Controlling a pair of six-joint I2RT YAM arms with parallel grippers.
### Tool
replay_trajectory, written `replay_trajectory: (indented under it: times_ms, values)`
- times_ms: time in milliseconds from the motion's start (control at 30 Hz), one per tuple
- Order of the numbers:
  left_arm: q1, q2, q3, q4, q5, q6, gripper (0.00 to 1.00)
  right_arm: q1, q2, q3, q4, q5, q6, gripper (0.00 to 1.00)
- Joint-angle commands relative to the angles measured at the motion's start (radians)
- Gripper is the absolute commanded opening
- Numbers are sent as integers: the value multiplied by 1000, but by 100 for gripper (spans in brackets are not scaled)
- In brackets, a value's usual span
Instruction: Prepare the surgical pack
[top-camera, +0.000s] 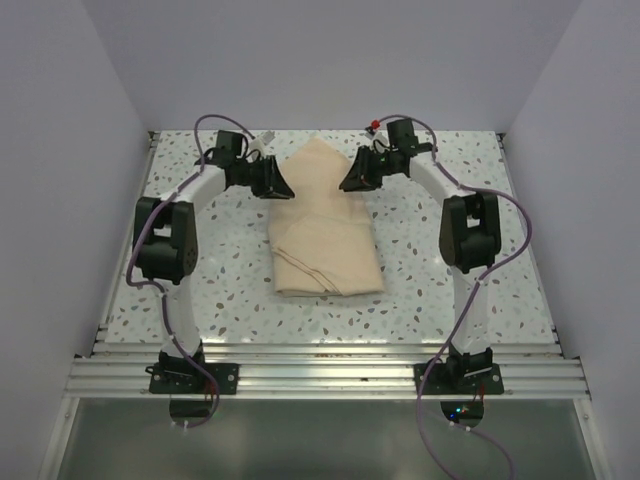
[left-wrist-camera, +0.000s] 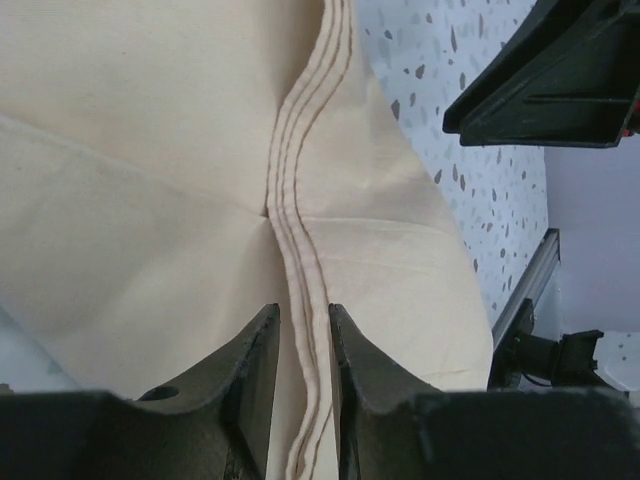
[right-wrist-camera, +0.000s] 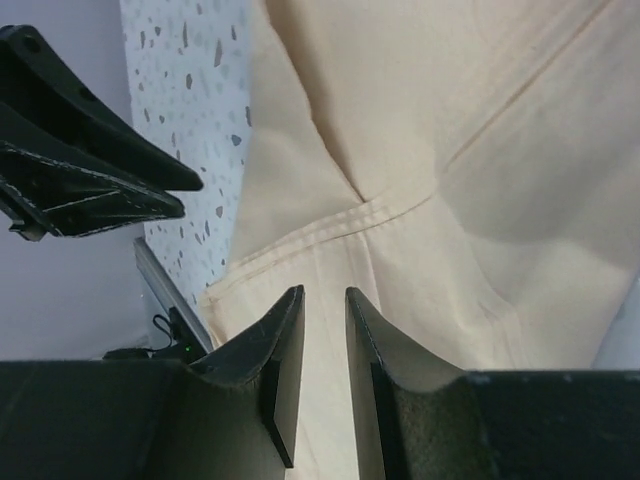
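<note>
Looking at your overhead cam, your tan cloth is lying folded up in the middle of the speckled table. It's a lumpy rectangle with one corner poking toward the back wall. Both your arms reach in over that far end. The left gripper sits at the cloth's left edge and the right gripper at its right edge, facing each other with that corner between them. From up there I can't tell what your fingers are doing, they're too small. (tabletop_tim)

Yep, your wrist cams sort that out though. On your left wrist view the two fingers stand a little apart with a narrow slot between them, and a stitched hem of the cloth shows straight down through that slot. Doesn't look pinched to me, since the pads aren't squeezing the fabric, so I'd call that hand loose. Same deal on your right wrist view: those fingers are parted by a slim gap with plain cloth showing through it. Another stitched hem crosses just beyond the tips, and nothing's gripped. Each cam also catches your other gripper off to the side, above the table. The cloth has soft creases running out from both hems. (gauze_gary)
</note>
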Motion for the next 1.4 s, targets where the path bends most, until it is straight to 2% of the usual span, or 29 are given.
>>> replay_trajectory:
  times_ms: [0, 33, 67, 100, 167, 333, 600, 800, 1000, 1133, 1367]
  values:
    - [-22, 7, 5, 75, 144, -37, 30, 29, 57, 73, -68, -92, -37, 27]
    - [-30, 13, -4, 76, 153, -37, 29, 39, 72, 90, -81, -101, -47, 27]
    - [-59, 36, -18, 77, 176, -22, 27, 79, 111, 125, -97, -115, -64, 19]
    - [-66, 36, -18, 77, 176, -22, 27, 79, 111, 125, -97, -115, -64, 19]
    - [-79, 51, -30, 95, 179, -20, 24, 98, 126, 107, -53, -121, -31, 12]
    - [-114, 113, -18, 79, 167, -13, 22, 121, 177, 90, -71, -128, -32, 8]
    - [-125, 168, -33, -29, 100, 22, 18, 128, 211, 58, -141, -111, -97, 7]
    - [-114, 147, 51, -105, 89, 53, 19, 106, 171, 107, -146, -68, -86, 6]
    - [-71, 88, 56, -50, 37, 16, 24, 30, 120, 119, -91, -45, -18, 11]
    - [-48, 123, 54, -68, 38, 19, 24, -20, 116, 82, -83, -39, -28, 15]
    - [-36, 223, 11, -90, 61, 52, 22, -56, 183, 16, -51, -49, -49, 16]
